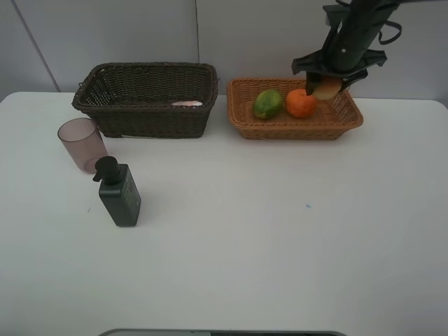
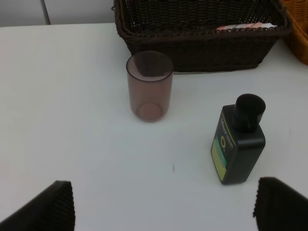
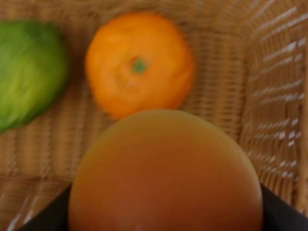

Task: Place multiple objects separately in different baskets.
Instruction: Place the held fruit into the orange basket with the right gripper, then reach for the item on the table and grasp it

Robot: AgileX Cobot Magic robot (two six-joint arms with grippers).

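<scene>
Orange [image 1: 301,103] and green fruit [image 1: 267,103] in tan basket [image 1: 294,130], pink bottle [image 1: 186,103] in dark basket [image 1: 154,120] — your right gripper [image 1: 324,87] pinches a reddish fruit [image 3: 163,178], left gripper [image 2: 161,207] spread wide.

Dark brown basket [image 1: 140,120], tan basket [image 1: 294,130], green fruit [image 1: 267,103], orange [image 1: 301,103], red-yellow fruit [image 1: 327,88], mauve cup [image 1: 82,143], dark grey bottle [image 1: 120,197]

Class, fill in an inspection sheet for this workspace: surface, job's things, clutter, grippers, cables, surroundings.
surface: white table.
job's things: green fruit and orange in light basket; pink bottle in dark basket; cup and pump bottle on table near dark basket.
clutter: nothing seen.
grippers: right gripper holds red-yellow fruit over light basket; left gripper open above table.
cables: dark loop on right arm, likely cable.
surroundings: pale wall panels.
</scene>
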